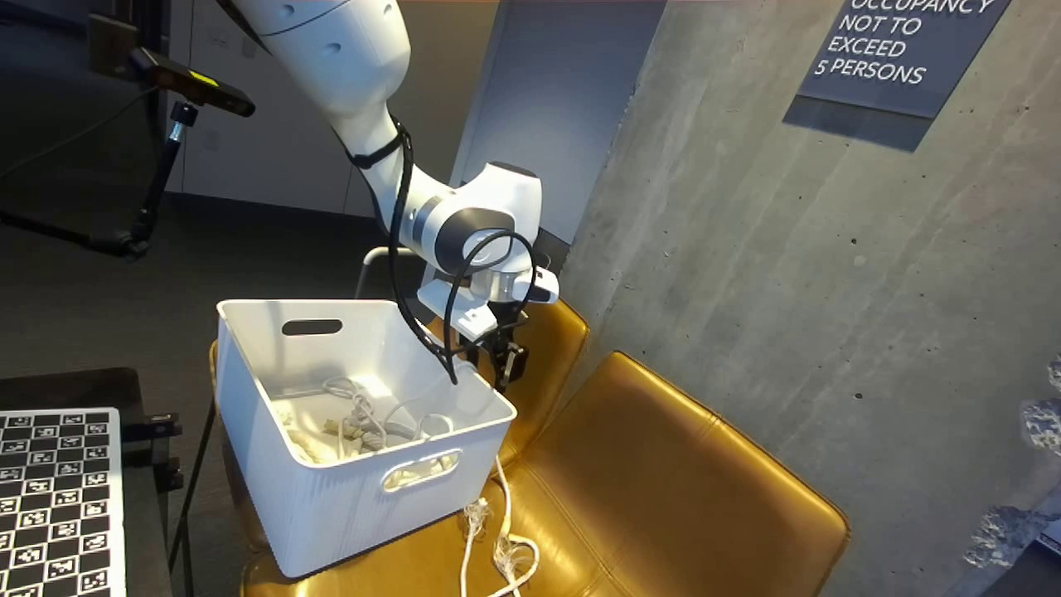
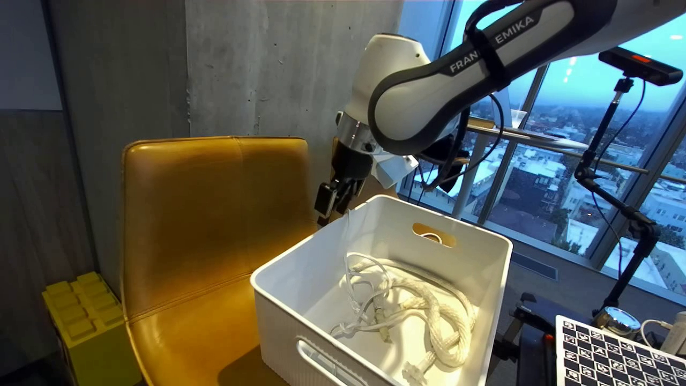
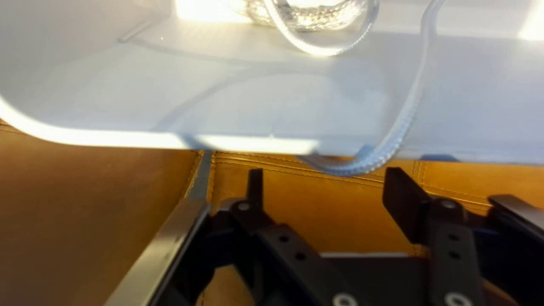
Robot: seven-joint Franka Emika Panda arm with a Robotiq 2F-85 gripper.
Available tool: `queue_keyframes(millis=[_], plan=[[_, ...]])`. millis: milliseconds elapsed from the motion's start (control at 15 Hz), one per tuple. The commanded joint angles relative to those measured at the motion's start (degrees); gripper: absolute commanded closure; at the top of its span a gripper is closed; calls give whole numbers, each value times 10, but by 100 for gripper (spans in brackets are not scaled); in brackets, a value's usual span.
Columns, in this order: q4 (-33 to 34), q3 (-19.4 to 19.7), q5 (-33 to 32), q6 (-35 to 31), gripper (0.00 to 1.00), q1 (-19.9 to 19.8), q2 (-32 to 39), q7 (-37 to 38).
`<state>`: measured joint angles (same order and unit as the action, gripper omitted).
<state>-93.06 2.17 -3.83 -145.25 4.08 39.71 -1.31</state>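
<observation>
My gripper [image 3: 325, 182] is open and empty, pointing down just outside the far wall of a white plastic bin [image 3: 238, 106]. A thin white cord [image 3: 378, 155] runs over the bin's rim and loops down just beyond the fingertips, between them in the wrist view. The gripper also shows beside the bin's rim in both exterior views [image 1: 501, 373] [image 2: 328, 214]. Inside the bin [image 2: 278, 316] lie a thick white braided rope [image 2: 445, 329] and tangled thin cords [image 2: 370, 305]. It cannot be told whether the fingers touch the cord.
The bin stands on gold leather chairs [image 1: 680, 489] by a concrete wall [image 1: 796, 274]. White cords with frayed ends [image 1: 510, 547] lie on the seat. A checkered board [image 1: 58, 497], a camera on a stand [image 1: 191, 83] and a yellow box [image 2: 91, 321] are nearby.
</observation>
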Motion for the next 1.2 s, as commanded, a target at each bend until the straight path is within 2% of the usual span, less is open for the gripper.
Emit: queue_keyframes(millis=[0, 267, 400, 933, 1000, 1133], plan=[[5, 14, -23, 15, 58, 17, -1, 37], [9, 23, -34, 23, 88, 27, 1, 60], [11, 25, -35, 27, 100, 28, -1, 67], [21, 20, -32, 82, 100, 32, -60, 78], [20, 20, -34, 88, 79, 32, -68, 75], [15, 19, -37, 99, 66, 31, -79, 74]])
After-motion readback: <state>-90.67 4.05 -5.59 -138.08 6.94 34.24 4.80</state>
